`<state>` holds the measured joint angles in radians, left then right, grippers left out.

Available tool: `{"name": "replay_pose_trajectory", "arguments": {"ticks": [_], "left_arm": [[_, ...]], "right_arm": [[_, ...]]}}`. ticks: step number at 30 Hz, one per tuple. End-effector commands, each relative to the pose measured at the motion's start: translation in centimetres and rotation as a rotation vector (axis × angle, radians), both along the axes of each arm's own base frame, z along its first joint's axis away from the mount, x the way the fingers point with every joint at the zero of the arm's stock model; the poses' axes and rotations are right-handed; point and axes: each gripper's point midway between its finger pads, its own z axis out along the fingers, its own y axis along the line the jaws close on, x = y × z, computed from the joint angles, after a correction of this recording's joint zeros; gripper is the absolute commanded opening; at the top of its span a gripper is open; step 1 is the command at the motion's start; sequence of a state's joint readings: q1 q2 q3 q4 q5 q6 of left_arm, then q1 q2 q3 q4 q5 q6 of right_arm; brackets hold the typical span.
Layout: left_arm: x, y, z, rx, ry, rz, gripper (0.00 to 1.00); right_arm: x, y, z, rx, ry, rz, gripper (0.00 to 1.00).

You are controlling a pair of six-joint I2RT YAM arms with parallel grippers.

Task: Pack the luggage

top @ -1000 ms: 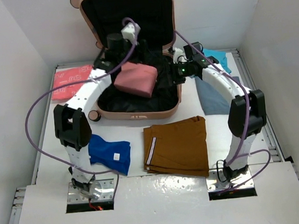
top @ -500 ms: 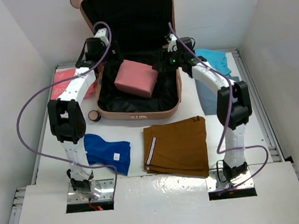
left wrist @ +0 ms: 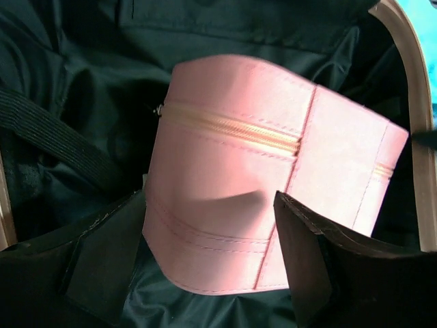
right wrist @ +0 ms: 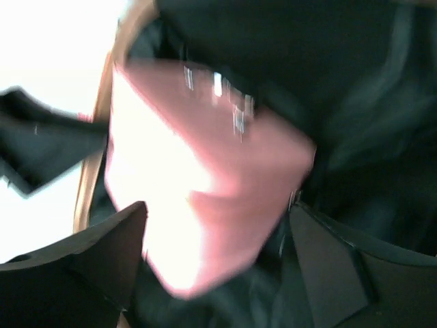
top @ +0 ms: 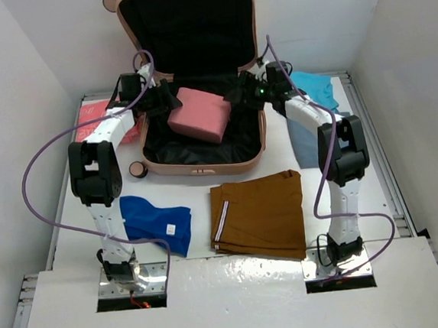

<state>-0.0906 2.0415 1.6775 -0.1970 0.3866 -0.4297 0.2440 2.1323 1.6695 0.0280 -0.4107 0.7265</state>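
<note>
Luggage (top: 204, 167) lying open at far edge of table (top: 198, 187), pink pouch (top: 199, 116) resting inside | shell judged stiff, bulky, smooth: take hold at lid rim | left fingers (left wrist: 102, 260) and right fingers (right wrist: 328, 266) both standing wide, holding nothing

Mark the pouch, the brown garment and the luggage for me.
pouch (top: 199, 113): top view, middle of its upper face.
brown garment (top: 263, 215): top view, centre of the folded cloth.
luggage (top: 234, 165): top view, near front wall of the shell.
</note>
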Motion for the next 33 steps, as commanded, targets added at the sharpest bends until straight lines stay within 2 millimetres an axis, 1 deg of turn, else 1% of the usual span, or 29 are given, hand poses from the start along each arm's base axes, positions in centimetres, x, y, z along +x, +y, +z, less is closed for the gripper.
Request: {"name": "replay_pose_trajectory", "arguments": {"ticks": [1,2,3,5,6,7,10,11,12,13,14,15,16,17,18,20,21,22,23,24,25,26,27,28,29,30,31,32,33], "left_arm": [[-0.2,-1.2,0.4,-0.094,-0.009,-0.079,0.81],[-0.2,-1.2,0.4,-0.094,-0.009,-0.079,0.81],[-0.3,-1.4,0.5,-0.1,-0.009,-0.089,0.81],[-0.6,-1.5,-0.3,-0.106,0.01,-0.1,0.81],[-0.6,-1.5,-0.3,-0.107,0.011,-0.1,0.81],[-0.5,-1.5,-0.8,-0.106,0.02,-0.1,0.81],[-0.6,-2.2,-0.6,-0.106,0.007,-0.124,0.81],[-0.6,-2.2,-0.7,-0.1,0.002,-0.129,0.81],[-0.6,-2.2,-1.2,-0.099,0.013,-0.128,0.81],[-0.7,-2.3,-1.2,-0.105,0.014,-0.137,0.81],[-0.8,-2.8,-1.7,-0.105,0.023,-0.146,0.8],[-0.8,-2.8,-1.7,-0.105,0.023,-0.146,0.8],[-0.9,-2.9,-1.6,-0.11,0.024,-0.154,0.76],[-0.8,-3.1,-1.7,-0.115,0.024,-0.162,0.74],[-0.8,-3.2,-2.2,-0.12,0.036,-0.17,0.73],[-0.6,-3.2,-1.9,-0.12,0.026,-0.171,0.73],[-0.6,-3.3,-2.3,-0.127,0.04,-0.166,0.73],[-0.4,-3.2,-2.2,-0.122,0.031,-0.159,0.73],[-0.8,-3.6,-2.7,-0.121,0.042,-0.167,0.73],[-0.8,-3.6,-2.9,-0.122,0.041,-0.167,0.75],[-0.6,-3.3,-2.5,-0.11,0.03,-0.148,0.75],[-0.6,-3.3,-2.2,-0.11,0.019,-0.149,0.76],[-0.6,-3.3,-2.2,-0.11,0.019,-0.149,0.76],[-0.8,-3.8,-2.2,-0.103,0.015,-0.162,0.76],[-0.8,-3.8,-2.2,-0.103,0.015,-0.162,0.76],[-1.0,-3.8,-2.6,-0.103,0.024,-0.162,0.74],[-1.1,-3.9,-2.6,-0.109,0.025,-0.171,0.72],[-1.1,-4.0,-3.0,-0.113,0.034,-0.178,0.7],[-1.1,-4.0,-3.0,-0.113,0.034,-0.178,0.64]], "right_arm": [[-5.1,1.9,3.1,0.116,0.076,0.11,0.89],[-6.1,2.2,2.7,0.107,0.102,0.117,0.9],[-6.5,2.0,1.9,0.091,0.127,0.108,0.9],[-7.4,2.8,0.1,0.053,0.17,0.137,0.91],[-7.3,3.0,0.1,0.049,0.172,0.142,0.93],[-7.1,3.3,0.0,0.047,0.178,0.136,0.93],[-6.5,4.9,-0.6,0.029,0.169,0.144,0.94],[-6.0,5.2,-1.1,0.023,0.17,0.14,0.94],[-5.7,5.4,-1.3,0.018,0.17,0.134,0.94],[-4.8,5.3,-1.5,0.007,0.171,0.11,0.93],[-4.6,5.4,-2.5,0.002,0.189,0.1,0.93],[-4.3,5.6,-2.7,0.014,0.198,0.088,0.89],[-4.0,5.7,-2.9,0.019,0.193,0.084,0.86],[-3.7,5.9,-3.5,0.021,0.202,0.081,0.83],[-3.5,6.0,-3.4,0.027,0.203,0.078,0.79],[-2.9,6.1,-4.5,0.022,0.229,0.058,0.79],[-2.6,6.2,-4.4,0.016,0.223,0.05,0.79],[-2.4,6.2,-4.8,0.004,0.22,0.045,0.82],[-2.4,6.3,-4.7,0.004,0.227,0.04,0.84],[-2.3,6.2,-4.8,-0.006,0.223,0.039,0.85],[-2.0,5.8,-4.6,-0.027,0.209,0.018,0.88],[-2.4,5.5,-5.1,-0.045,0.224,0.01,0.88],[-2.4,5.5,-5.0,-0.058,0.205,0.01,0.89],[-2.2,5.4,-4.2,-0.053,0.179,0.008,0.89],[-2.9,6.1,-5.0,-0.063,0.187,0.022,0.87],[-2.4,5.4,-4.8,-0.045,0.178,0.018,0.83],[-2.4,5.6,-5.5,-0.041,0.191,0.024,0.71],[-2.3,6.0,-5.4,-0.027,0.191,0.028,0.63],[-2.1,6.7,-4.4,0.011,0.162,0.06,0.58]]}}
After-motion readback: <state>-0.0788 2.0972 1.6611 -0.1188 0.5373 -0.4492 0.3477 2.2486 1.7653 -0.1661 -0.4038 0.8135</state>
